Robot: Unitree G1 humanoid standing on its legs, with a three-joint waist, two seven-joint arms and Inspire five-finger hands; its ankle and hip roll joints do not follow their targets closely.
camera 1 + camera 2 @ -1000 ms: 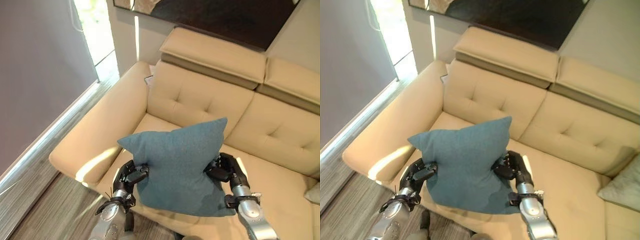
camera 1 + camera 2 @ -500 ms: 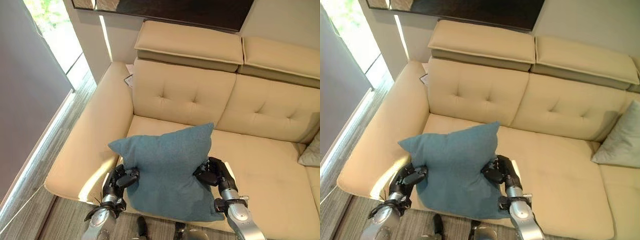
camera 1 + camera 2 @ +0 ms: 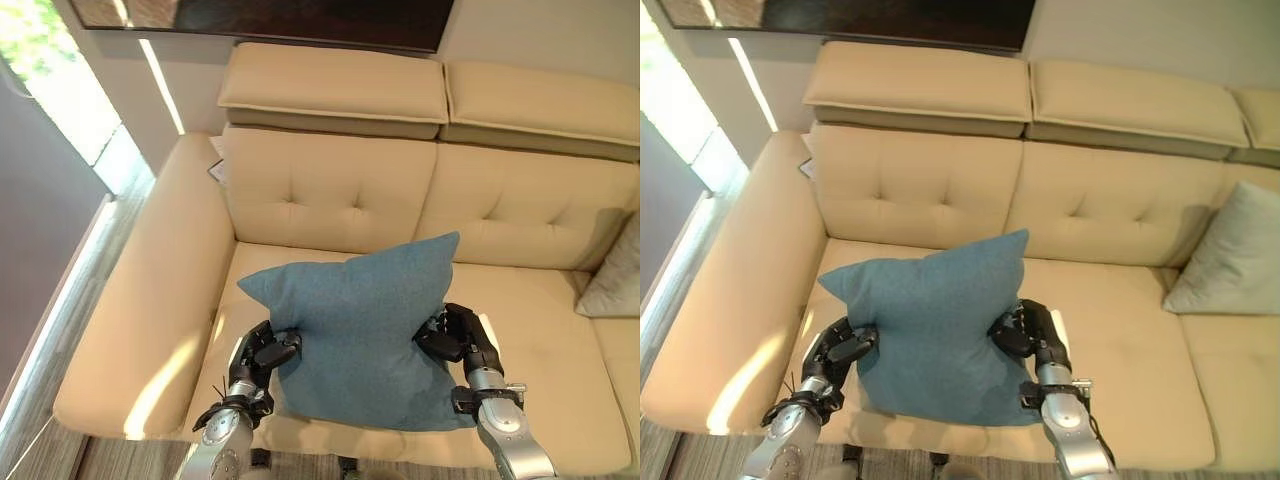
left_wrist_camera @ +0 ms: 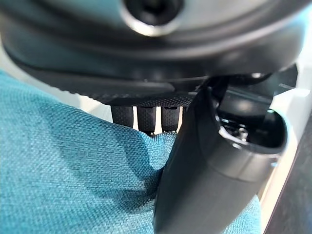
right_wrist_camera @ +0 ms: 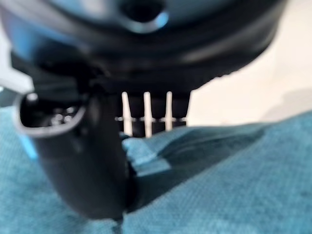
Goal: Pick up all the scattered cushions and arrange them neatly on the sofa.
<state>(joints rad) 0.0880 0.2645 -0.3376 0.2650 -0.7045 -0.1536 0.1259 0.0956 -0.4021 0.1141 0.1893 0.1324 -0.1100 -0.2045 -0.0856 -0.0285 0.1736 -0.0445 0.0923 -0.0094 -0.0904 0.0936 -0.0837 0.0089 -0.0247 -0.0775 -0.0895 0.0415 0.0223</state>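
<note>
- Sofa [image 3: 340, 205]: cream, tufted; a grey cushion [image 3: 1230, 255] leans at its right end.
- Blue cushion [image 3: 365, 335]: held upright over the seat's front edge, near the left armrest; released here, it could topple forward to the floor.
- Left hand [image 3: 262, 352], right hand [image 3: 462, 338]: each pinches a side edge between thumb and curled fingers; uneven release could twist the cushion askew.

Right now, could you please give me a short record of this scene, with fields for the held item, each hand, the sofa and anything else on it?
held item: blue cushion, carried upright over the front of the seat
left hand: pinching the cushion's left edge
right hand: pinching the cushion's right edge
sofa: beige, tufted back, seat bare behind the cushion
other item: grey cushion leaning against the back at the sofa's right end
</note>
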